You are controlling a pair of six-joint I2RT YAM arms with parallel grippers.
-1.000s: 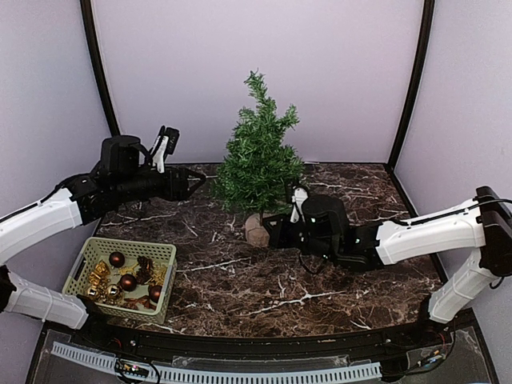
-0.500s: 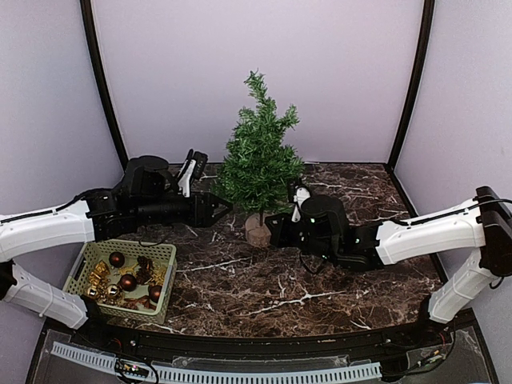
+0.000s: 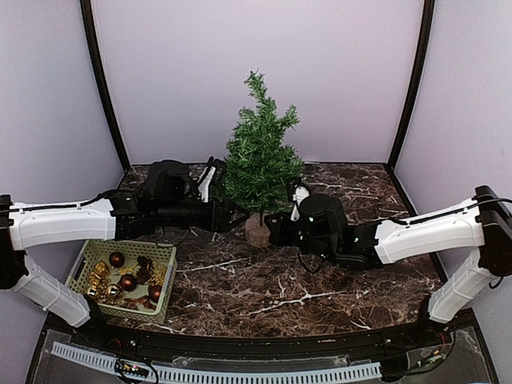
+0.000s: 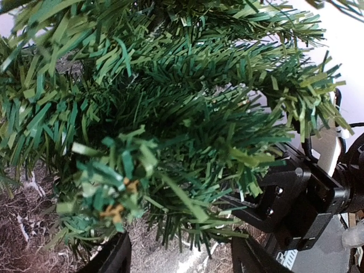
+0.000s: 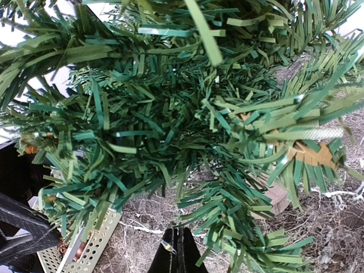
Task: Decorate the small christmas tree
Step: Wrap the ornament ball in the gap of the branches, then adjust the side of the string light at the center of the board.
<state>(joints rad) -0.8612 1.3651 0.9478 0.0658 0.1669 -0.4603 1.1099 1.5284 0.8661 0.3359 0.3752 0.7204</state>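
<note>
Three dark-red balls point(image 3: 117, 259) plus gold ornaments point(image 3: 98, 276) in green basket point(image 3: 128, 244) | left tool point(image 4: 181, 259) apart | right tool point(image 5: 179, 251) together

From above and behind, we are looking down on the small christmas tree point(image 3: 258, 156). From its left and right, we are peering very close into its lower branches, sharing that foliage across all views.

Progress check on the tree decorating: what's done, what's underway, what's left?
Done: nothing that I can see; the small christmas tree looks bare in the top view. In hand: both grippers sit at its lower branches, the left gripper open and empty, the right gripper shut, contents unclear. Left: the ornaments in the basket need hanging.
</note>
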